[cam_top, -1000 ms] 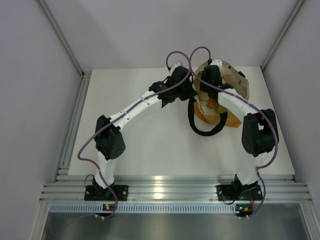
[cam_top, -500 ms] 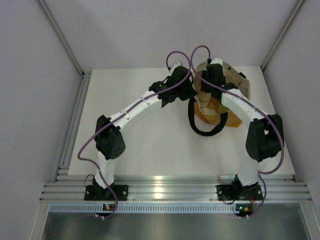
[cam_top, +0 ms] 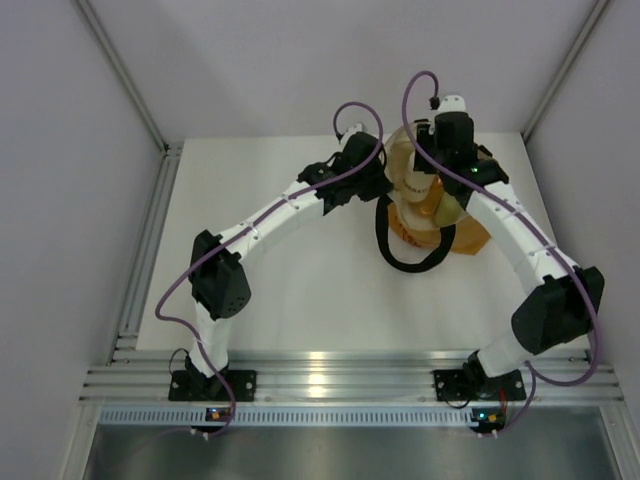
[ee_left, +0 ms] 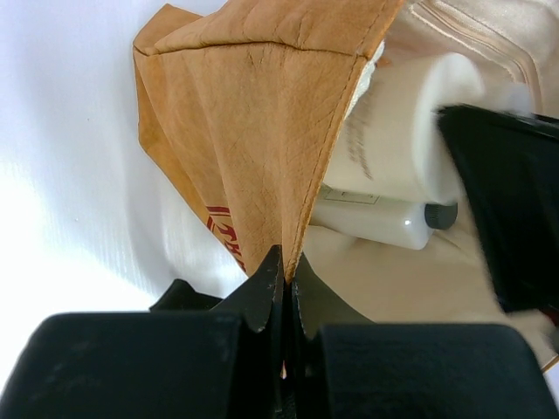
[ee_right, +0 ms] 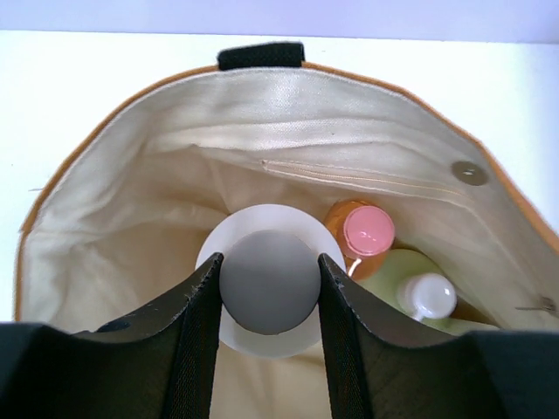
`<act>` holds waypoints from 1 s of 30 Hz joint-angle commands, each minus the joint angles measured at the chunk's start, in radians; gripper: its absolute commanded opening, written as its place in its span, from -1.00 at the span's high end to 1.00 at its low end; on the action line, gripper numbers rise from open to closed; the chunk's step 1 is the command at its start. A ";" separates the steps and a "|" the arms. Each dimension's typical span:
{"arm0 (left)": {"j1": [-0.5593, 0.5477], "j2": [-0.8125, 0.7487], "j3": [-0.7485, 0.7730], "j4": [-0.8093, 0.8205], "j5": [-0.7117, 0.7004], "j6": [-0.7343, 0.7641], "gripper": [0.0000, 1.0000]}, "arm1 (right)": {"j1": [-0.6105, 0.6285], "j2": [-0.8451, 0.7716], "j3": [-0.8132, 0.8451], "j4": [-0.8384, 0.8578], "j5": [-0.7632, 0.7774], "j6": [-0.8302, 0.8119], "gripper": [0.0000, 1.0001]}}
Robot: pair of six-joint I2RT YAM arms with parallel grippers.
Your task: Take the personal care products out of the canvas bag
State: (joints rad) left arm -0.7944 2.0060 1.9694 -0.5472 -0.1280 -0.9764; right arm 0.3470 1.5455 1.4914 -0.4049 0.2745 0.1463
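A white tabletop [cam_top: 300, 290] between pale grey walls carries the canvas bag [ee_left: 253, 113], which stands at its far side with a black loop handle [cam_top: 400, 255] trailing towards the arms. The left pincer [ee_left: 284, 271] is pressed together on the bag's tan rim. The right pincer [ee_right: 269, 262] reaches into the bag's open mouth and pinches the cream round jar [ee_right: 269, 297] by its grey lid. Inside the bag, just beside the jar, stand the orange bottle [ee_right: 367, 231] and the pale yellow-green bottle [ee_right: 426, 295]. The whitish bottle [ee_left: 376, 223] with a black cap lies lower in the bag against the cream lining.
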 commanded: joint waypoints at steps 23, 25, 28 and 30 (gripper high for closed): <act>0.015 -0.007 0.046 0.004 0.065 0.139 1.00 | 0.066 -0.475 0.316 -0.350 -0.535 -0.168 1.00; 0.015 -0.006 0.048 0.003 0.074 0.150 1.00 | 0.073 -0.493 0.281 -0.348 -0.592 -0.160 1.00; 0.020 -0.004 0.049 0.004 0.094 0.169 1.00 | 0.110 -0.519 0.198 -0.341 -0.639 -0.154 1.00; 0.023 -0.003 0.048 0.003 0.111 0.170 1.00 | 0.145 -0.530 0.156 -0.324 -0.630 -0.154 1.00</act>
State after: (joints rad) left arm -0.7792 2.0060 1.9789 -0.5503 -0.0574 -0.8371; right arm 0.4358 1.0313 1.6798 -0.8356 -0.2752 -0.0051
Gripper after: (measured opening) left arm 0.026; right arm 0.416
